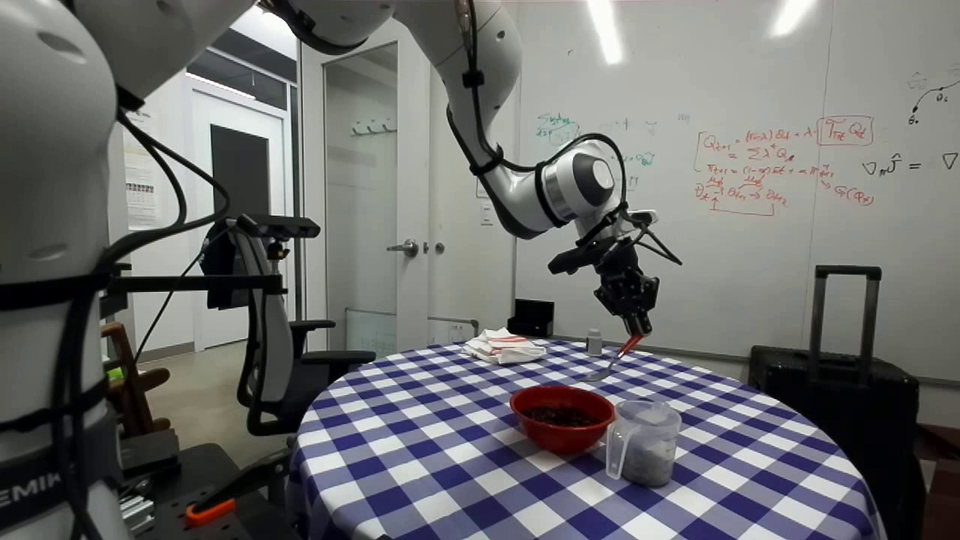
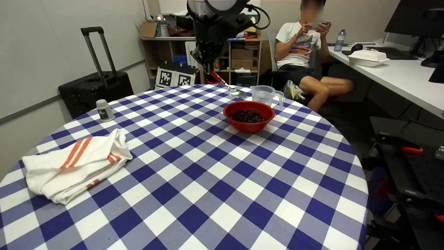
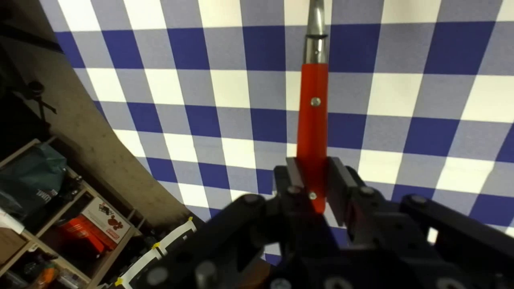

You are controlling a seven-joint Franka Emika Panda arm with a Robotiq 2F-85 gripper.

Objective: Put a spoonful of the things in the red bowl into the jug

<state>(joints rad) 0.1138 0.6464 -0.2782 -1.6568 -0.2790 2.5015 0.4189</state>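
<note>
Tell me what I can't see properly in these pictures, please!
Spoon: the wrist view's top edge cuts off its scoop.
Jug: in an exterior view, the red bowl hides its lower part.
Dark bits in that bowl: too small in an exterior view to name.
Sitting person's face: covered by blur in an exterior view.
Little grey container: its writing is too small to read in an exterior view.

Across the surface [image 1: 405, 457], an exterior view faces the whiteboard [image 1: 739, 247] at 2 o'clock, an exterior view shelves [image 2: 173, 39] at 12; both share red bowl [image 1: 559, 437] and jug [image 1: 660, 431]. The wrist view looks down, close, hand [image 3: 314, 172] at 5.
</note>
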